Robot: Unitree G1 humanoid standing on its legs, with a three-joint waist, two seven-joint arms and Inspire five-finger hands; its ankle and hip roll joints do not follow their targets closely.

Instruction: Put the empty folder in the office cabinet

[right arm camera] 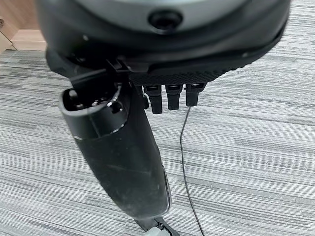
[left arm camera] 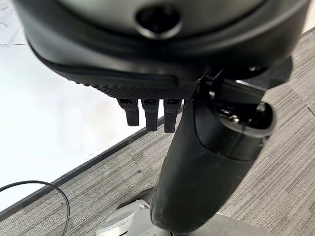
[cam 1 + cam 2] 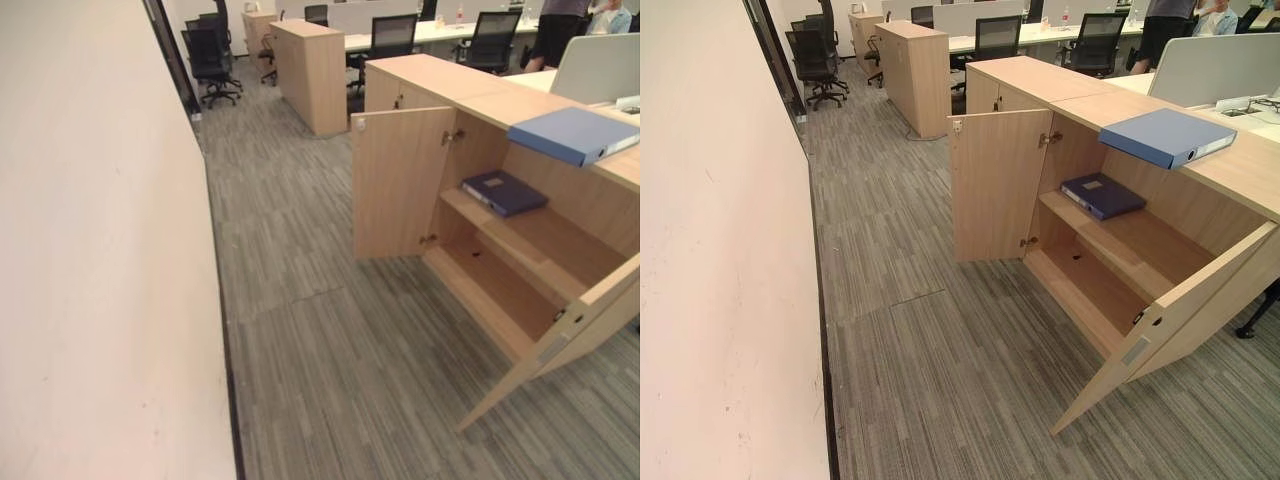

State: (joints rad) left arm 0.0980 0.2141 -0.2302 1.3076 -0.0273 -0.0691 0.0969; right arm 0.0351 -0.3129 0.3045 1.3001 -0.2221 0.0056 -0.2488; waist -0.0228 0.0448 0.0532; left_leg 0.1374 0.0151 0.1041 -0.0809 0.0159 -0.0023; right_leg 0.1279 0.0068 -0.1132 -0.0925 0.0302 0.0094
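The wooden office cabinet (image 3: 430, 78) stands to the right with both doors swung wide: the left door (image 3: 400, 185) and the right door (image 3: 590, 320). A dark blue folder (image 3: 505, 192) lies flat on the upper shelf inside. A light blue folder (image 3: 570, 133) lies on the cabinet's top, its edge jutting over the front. The bottom shelf (image 3: 1090, 290) is bare. My left hand (image 2: 157, 59) hangs above the carpet with relaxed fingers (image 2: 150, 115), holding nothing. My right hand (image 1: 162, 54) also hangs over the carpet, its fingers (image 1: 172, 96) straight and holding nothing.
A pale wall (image 3: 90, 250) runs along the left. Grey carpet (image 3: 330, 350) lies between it and the cabinet. Another wooden cabinet (image 3: 310, 70), office chairs (image 3: 212, 60) and desks stand further back. A person (image 3: 560, 30) stands at the far right.
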